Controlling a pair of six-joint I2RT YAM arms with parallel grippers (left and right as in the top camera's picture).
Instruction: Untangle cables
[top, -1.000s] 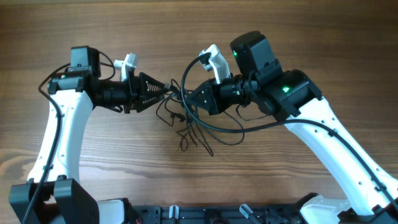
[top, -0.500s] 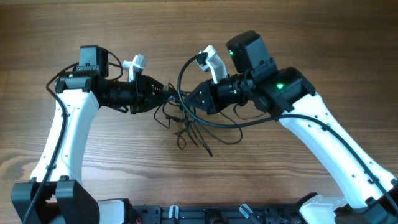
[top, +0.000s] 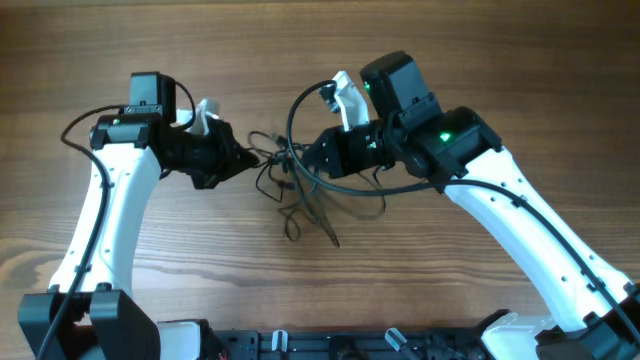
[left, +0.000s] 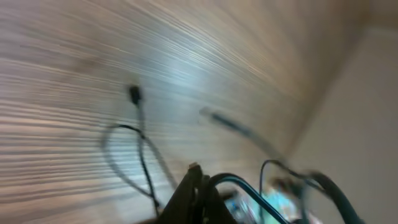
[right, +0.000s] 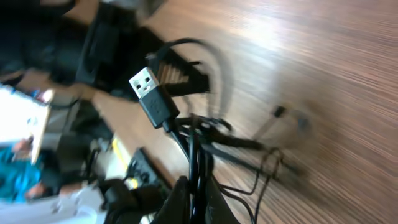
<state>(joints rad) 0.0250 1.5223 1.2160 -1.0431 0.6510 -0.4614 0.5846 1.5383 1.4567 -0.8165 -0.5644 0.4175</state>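
The cables (top: 293, 196) hang as a thin dark tangle above the wooden table (top: 330, 40) between my two arms. My left gripper (top: 244, 157) is at the tangle's left edge, with its jaws pressed together on a strand. In the left wrist view the left gripper (left: 196, 173) shows as a dark closed tip, and a looped cable with a small plug (left: 134, 93) hangs above the wood beyond it. My right gripper (top: 306, 161) is shut on a bundle of cables at the tangle's right side. In the right wrist view those strands rise from the right gripper (right: 193, 184) to a silvery USB plug (right: 148, 83).
A thicker black wire (top: 292, 122) from the right arm arcs over the tangle and back under its wrist. The arms' base rail (top: 300, 342) runs along the near table edge. Bare wood lies behind and in front of the tangle.
My left gripper has closed from partly open to shut on a strand at the tangle's left edge, and its wrist has turned. The right arm crept slightly left, still gripping.
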